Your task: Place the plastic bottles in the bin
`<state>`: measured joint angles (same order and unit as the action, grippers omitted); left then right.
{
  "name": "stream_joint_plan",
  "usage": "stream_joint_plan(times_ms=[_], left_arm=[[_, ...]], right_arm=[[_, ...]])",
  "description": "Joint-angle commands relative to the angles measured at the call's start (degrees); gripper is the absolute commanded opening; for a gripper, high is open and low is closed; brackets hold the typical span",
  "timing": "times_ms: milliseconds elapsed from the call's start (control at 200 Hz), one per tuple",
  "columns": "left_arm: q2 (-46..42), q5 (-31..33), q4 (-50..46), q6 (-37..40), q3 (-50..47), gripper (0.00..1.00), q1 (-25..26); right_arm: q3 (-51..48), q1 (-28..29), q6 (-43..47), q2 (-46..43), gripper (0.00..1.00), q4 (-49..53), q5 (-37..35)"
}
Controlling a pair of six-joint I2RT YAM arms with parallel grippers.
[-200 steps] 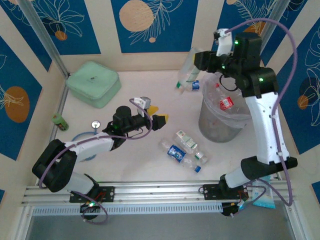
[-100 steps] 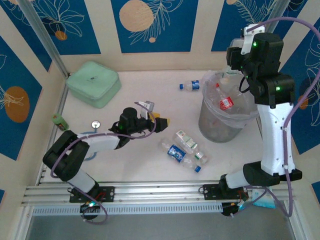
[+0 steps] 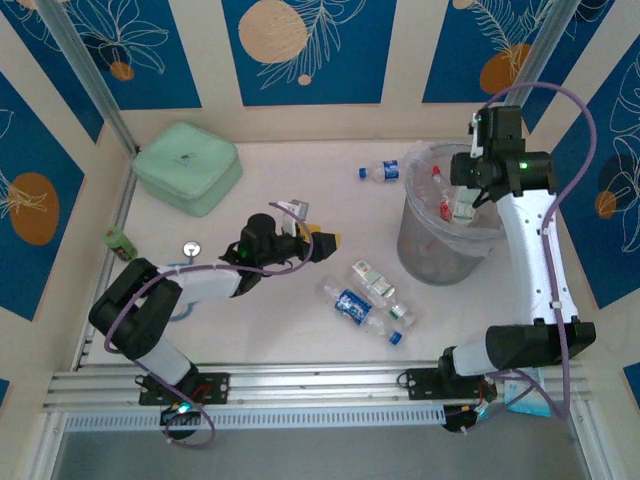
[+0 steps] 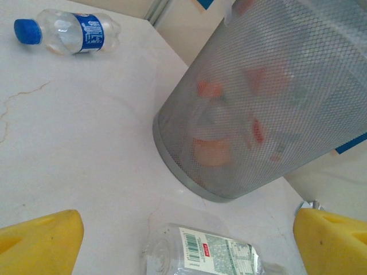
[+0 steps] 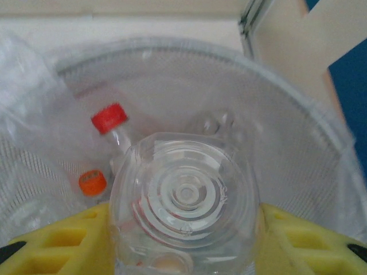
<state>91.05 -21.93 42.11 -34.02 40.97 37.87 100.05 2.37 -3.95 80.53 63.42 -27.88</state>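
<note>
Right hand [image 5: 183,247] with clear bottle [image 5: 183,195] now over bin [image 3: 420,255]; loose bottles [image 3: 351,304] nearby

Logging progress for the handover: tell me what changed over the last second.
The right gripper, shut on a bottle, swung from left of the bin to above its mouth; bottle not released. The left gripper edged toward the loose bottles, jaws open. Those bottles, the bin and the green case stayed put.

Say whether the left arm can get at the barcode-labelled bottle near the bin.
Probably yes: the left fingers are open, and the bottle lies ahead between them, nothing in the way.
</note>
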Motion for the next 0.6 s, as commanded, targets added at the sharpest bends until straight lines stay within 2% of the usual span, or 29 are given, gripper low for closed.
stream_joint_plan(times_ms=[0,265,595], left_arm=[[-1.31,0.93,-1.60,1.45,1.91,0.94,-0.34],[-2.34,1.73,-4.59,3.07,2.80,0.94,-0.36],[-2.74,6.60,-22.97,12.82,12.71,0.94,-0.42]], right_arm=[[-3.83,-1.03,-2.54,-2.47,0.00,-0.96,3.54],[-10.90,-2.20,-4.45,-0.34,0.00,-2.04,7.36],[-14.92,-4.79,-5.81,3.08,0.00,-0.84,12.48]])
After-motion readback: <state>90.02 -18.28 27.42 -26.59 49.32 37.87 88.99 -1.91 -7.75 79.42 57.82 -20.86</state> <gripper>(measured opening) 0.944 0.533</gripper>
